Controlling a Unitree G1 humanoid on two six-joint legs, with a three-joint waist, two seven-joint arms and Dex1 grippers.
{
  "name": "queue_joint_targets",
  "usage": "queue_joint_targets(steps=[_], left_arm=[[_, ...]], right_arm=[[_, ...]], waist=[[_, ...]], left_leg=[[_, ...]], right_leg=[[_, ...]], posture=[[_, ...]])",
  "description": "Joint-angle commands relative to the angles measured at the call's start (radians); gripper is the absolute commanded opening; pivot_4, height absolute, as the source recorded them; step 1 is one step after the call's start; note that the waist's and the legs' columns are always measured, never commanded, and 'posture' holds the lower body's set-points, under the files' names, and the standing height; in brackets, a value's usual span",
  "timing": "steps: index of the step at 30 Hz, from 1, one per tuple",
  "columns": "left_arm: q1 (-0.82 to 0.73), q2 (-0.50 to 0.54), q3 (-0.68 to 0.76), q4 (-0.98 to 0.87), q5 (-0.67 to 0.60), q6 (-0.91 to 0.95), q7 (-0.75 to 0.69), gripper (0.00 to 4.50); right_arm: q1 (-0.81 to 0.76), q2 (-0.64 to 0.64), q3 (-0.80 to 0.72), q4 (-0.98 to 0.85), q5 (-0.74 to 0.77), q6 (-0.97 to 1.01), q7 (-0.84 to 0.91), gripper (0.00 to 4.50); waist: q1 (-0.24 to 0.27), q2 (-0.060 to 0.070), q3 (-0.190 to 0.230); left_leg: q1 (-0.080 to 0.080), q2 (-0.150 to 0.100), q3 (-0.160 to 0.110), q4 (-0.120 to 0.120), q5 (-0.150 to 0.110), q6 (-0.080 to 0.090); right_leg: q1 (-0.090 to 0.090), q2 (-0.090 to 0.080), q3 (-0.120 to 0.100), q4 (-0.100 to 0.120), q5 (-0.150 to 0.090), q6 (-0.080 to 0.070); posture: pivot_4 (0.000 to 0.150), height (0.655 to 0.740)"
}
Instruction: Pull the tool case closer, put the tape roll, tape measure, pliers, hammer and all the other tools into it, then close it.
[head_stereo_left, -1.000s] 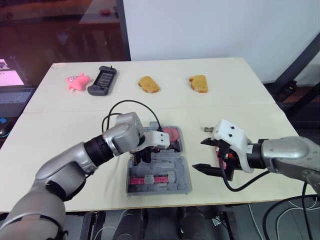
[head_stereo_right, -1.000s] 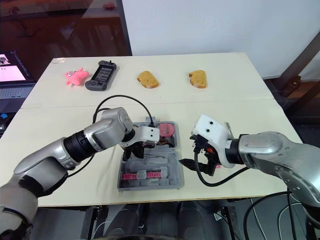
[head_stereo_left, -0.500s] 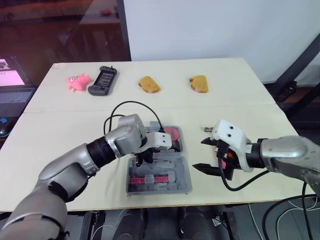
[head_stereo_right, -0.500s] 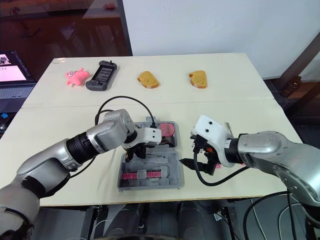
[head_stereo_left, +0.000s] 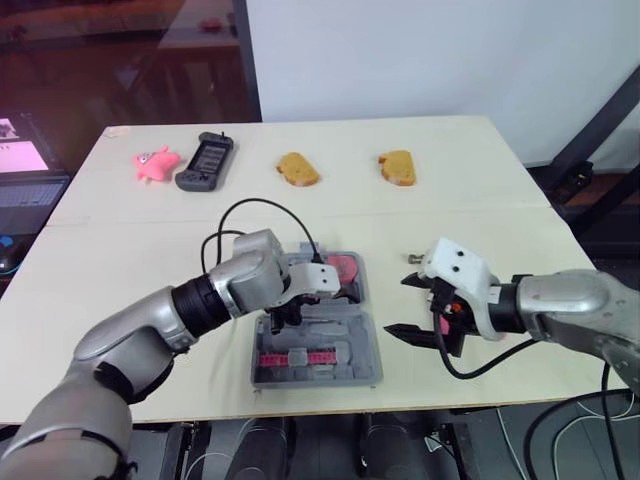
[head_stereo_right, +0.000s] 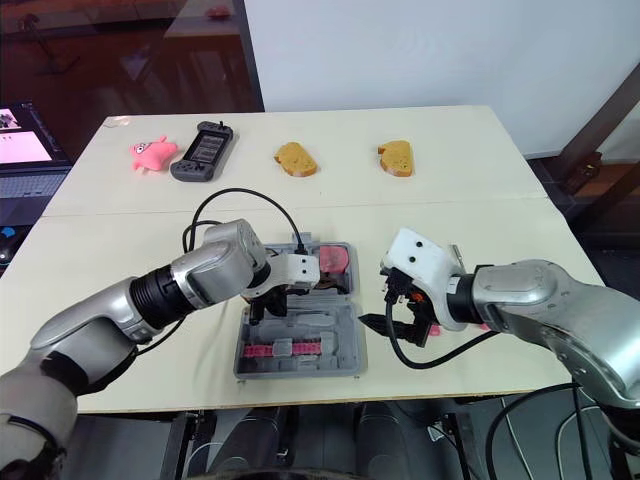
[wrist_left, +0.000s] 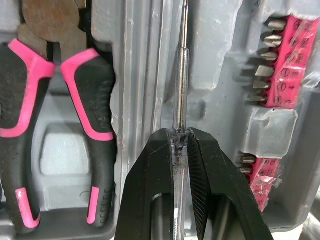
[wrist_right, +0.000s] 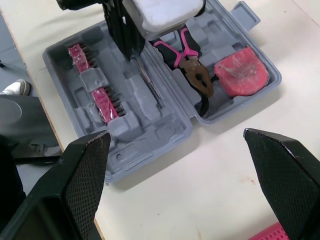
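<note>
Almost nothing differs from a second ago: the open tool case (head_stereo_left: 366, 348) stays at the counter's (head_stereo_left: 120, 260) near edge, and the left gripper (wrist_left: 179, 134) still hangs over its tray, jaws pinched on the screwdriver's (wrist_left: 182, 75) clear handle, the shaft lying along a moulded groove. The pliers (wrist_left: 22, 95) sit in their recess beside it, and pink bit strips (wrist_left: 290, 65) fill the other side. At the case's 3 o'clock the right gripper (head_stereo_left: 398, 306) hovers, jaws wide and holding nothing. The red tape measure (wrist_right: 241, 70) rests in the case's far corner, partly behind the left wrist. Beyond, at 11 o'clock, lie a pink toy (head_stereo_left: 155, 162) and a handheld console (head_stereo_left: 205, 160); two bread slices (head_stereo_left: 297, 168) lie at 12 and 1.
</note>
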Motion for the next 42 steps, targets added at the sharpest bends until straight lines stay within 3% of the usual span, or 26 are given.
queue_joint_targets(steps=[1,42], left_arm=[[-0.040,0.003,-0.009,-0.026,-0.004,-0.012,0.007,0.07],[-0.103,-0.036,-0.101,0.016,0.041,-0.097,0.013,0.07]], right_arm=[[-0.016,0.004,-0.007,-0.007,-0.013,-0.019,0.003,4.50],[-0.020,0.057,0.012,-0.008,-0.069,-0.018,-0.007,4.50]], waist=[[0.000,0.000,0.000],[0.001,0.000,0.000]], left_leg=[[0.000,0.000,0.000,0.000,0.000,0.000],[0.000,0.000,0.000,0.000,0.000,0.000]], right_leg=[[0.000,0.000,0.000,0.000,0.000,0.000],[0.000,0.000,0.000,0.000,0.000,0.000]], posture=[[0.150,0.7400],[0.150,0.7400]])
